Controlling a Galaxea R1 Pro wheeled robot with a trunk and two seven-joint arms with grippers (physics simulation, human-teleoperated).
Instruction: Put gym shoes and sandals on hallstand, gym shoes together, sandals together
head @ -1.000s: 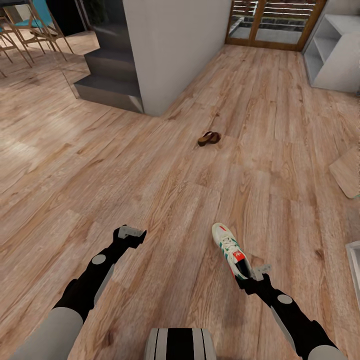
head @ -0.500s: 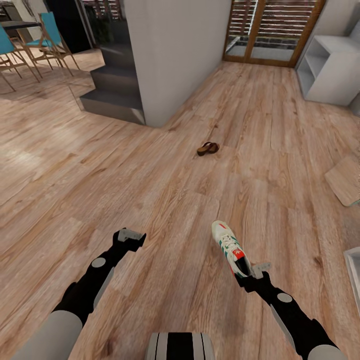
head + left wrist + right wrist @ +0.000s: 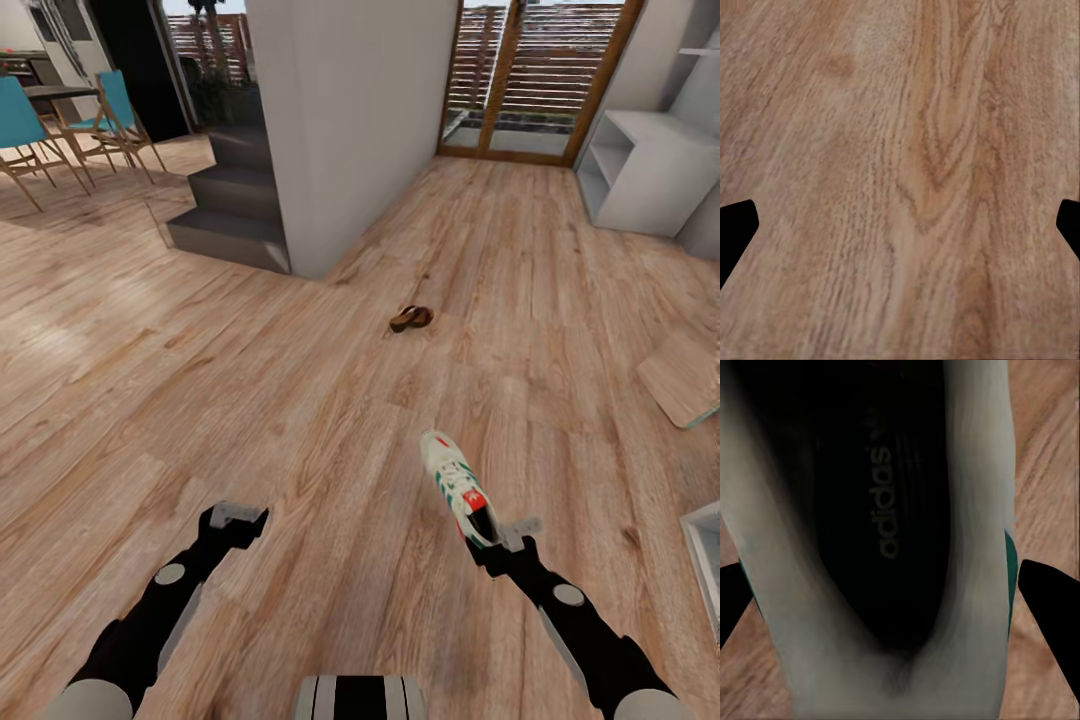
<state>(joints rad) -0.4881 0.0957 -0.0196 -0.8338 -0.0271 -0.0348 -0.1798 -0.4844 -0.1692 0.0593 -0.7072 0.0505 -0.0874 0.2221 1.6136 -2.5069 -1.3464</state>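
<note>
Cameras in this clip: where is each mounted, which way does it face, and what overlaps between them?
Head view: on the head, looking forward and down the corridor floor; both arms, left gripper, right gripper holding a gym shoe.
Left wrist view: faces bare floor; fingertips at the edges.
Right wrist view: looks into the shoe's dark inside.
Shared: the shoe and the floor.

One gym shoe (image 3: 457, 488), one sandal (image 3: 411, 319), two chairs (image 3: 70, 128).

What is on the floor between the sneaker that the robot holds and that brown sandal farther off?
Nothing. In the head view, only bare wooden floor separates the gym shoe in the right gripper from the sandal.
</note>
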